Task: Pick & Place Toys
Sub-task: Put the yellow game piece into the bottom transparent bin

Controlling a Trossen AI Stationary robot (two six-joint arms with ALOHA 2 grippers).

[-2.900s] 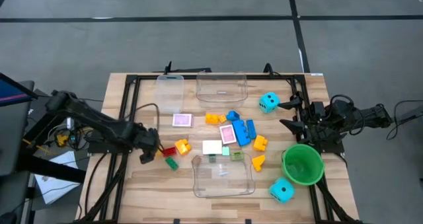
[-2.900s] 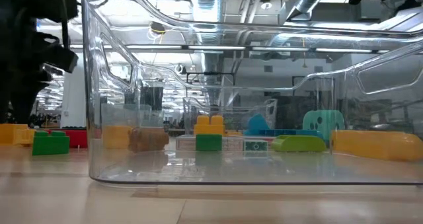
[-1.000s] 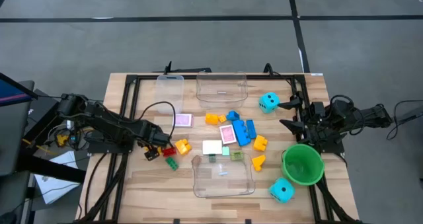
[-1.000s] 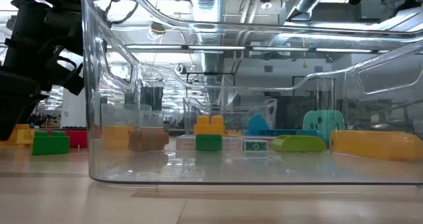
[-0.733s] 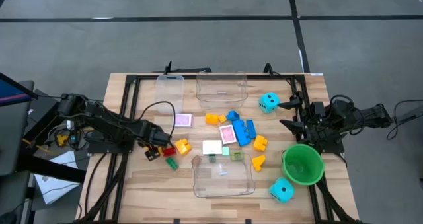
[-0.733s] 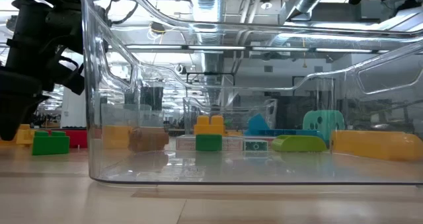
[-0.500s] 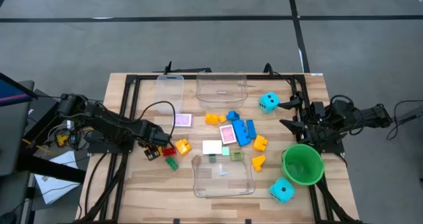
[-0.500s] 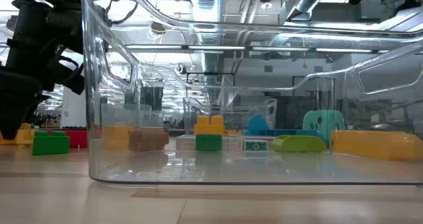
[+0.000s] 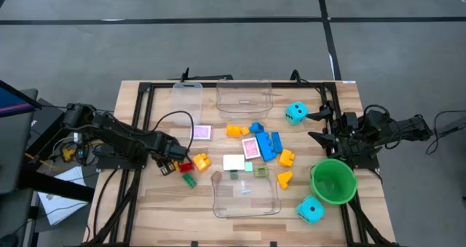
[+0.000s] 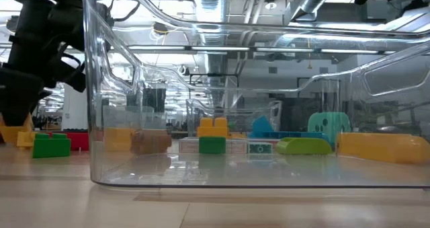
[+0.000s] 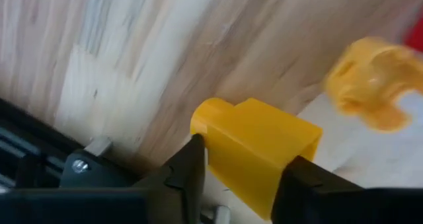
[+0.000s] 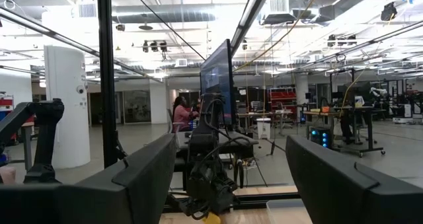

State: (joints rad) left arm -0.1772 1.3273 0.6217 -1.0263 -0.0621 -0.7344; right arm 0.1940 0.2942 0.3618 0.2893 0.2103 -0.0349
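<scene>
On the left of the worktop (image 9: 145, 203), the left gripper (image 9: 172, 165) is clenched on a yellow brick (image 11: 254, 154), just beside a red brick (image 9: 186, 167), an orange brick (image 9: 201, 160) and a green brick (image 9: 189, 180). Cards, blue and yellow bricks lie mid-worktop behind a clear tub (image 9: 245, 193). At the right edge the right gripper (image 9: 314, 126) hangs released, fingers apart, near a cyan die (image 9: 295, 113) and the green bowl (image 9: 333, 181)
</scene>
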